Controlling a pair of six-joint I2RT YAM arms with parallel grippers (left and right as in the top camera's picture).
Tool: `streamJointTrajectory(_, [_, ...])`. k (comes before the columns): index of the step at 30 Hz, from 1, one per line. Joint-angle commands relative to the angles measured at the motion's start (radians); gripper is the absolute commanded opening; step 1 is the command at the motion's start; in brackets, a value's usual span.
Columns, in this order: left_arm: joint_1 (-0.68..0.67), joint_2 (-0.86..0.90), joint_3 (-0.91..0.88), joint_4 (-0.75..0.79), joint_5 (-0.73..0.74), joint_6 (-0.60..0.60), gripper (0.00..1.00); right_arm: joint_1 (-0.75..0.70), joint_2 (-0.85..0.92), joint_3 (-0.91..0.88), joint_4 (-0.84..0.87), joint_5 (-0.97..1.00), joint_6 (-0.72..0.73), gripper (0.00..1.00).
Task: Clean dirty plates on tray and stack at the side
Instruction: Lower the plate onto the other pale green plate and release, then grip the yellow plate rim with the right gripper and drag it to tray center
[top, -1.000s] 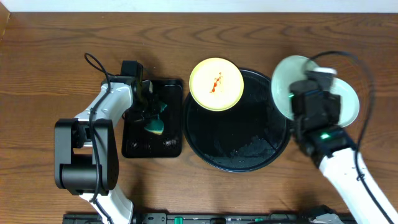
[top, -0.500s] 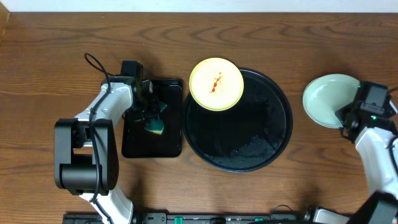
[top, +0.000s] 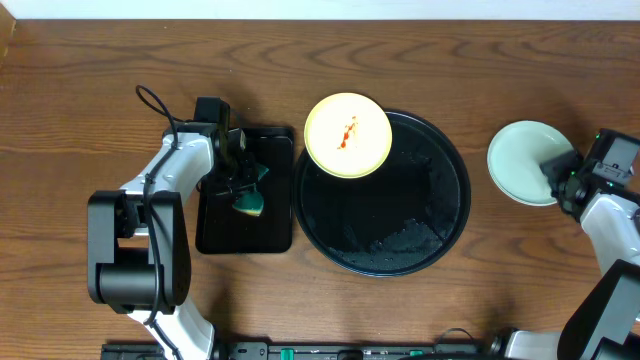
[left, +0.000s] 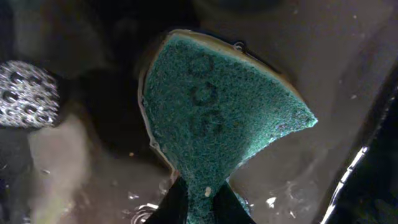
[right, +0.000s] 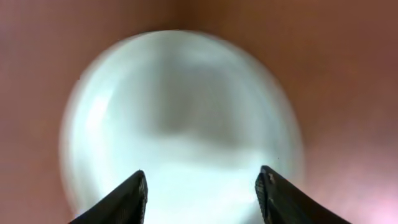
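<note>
Black and round, the tray (top: 410, 200) bore the yellow plate (top: 347, 135) across its upper-left rim; the light blue plate (top: 520, 160) lay well right of the tray. Left wrist: the left gripper (left: 205, 208), mostly cut off, pinched a green sponge (left: 211, 112). Right wrist, blurred: the right gripper (right: 202, 199) stood spread before the light blue plate (right: 180, 118).

The sponge (left: 211, 112) sits pinched in the left gripper (left: 199, 199), inside the rectangular tray (top: 270, 230) on the desk (top: 100, 90). Just beside that gripper, on the side toward the other arm, lies the round tray (top: 400, 210). One plate (top: 347, 135) rests on the round tray's far rim, on the side nearer the left gripper. A second plate (right: 180, 106) lies on the desk directly ahead of the right gripper (right: 202, 186), between it and the round tray, apart from the tray.
</note>
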Motion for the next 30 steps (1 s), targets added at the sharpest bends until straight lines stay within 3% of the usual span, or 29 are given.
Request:
streamJointTrajectory(1, [-0.005, 0.052, -0.016, -0.013, -0.014, 0.016, 0.07, 0.032, 0.002, 0.013, 0.059, -0.325, -0.149, 0.54])
streamJointTrajectory(7, [-0.005, 0.052, -0.016, -0.013, -0.014, 0.017, 0.07, 0.204, 0.002, 0.013, 0.110, -0.416, -0.261, 0.59])
streamJointTrajectory(15, [-0.005, 0.052, -0.016, -0.014, -0.014, 0.017, 0.07, 0.497, 0.002, 0.021, 0.131, -0.254, -0.401, 0.66])
streamJointTrajectory(23, [-0.005, 0.052, -0.016, -0.014, -0.014, 0.017, 0.07, 0.595, 0.114, 0.256, -0.099, -0.208, -0.411, 0.66])
streamJointTrajectory(30, [-0.005, 0.052, -0.016, -0.014, -0.014, 0.017, 0.07, 0.644, 0.285, 0.390, -0.081, -0.226, -0.407, 0.59])
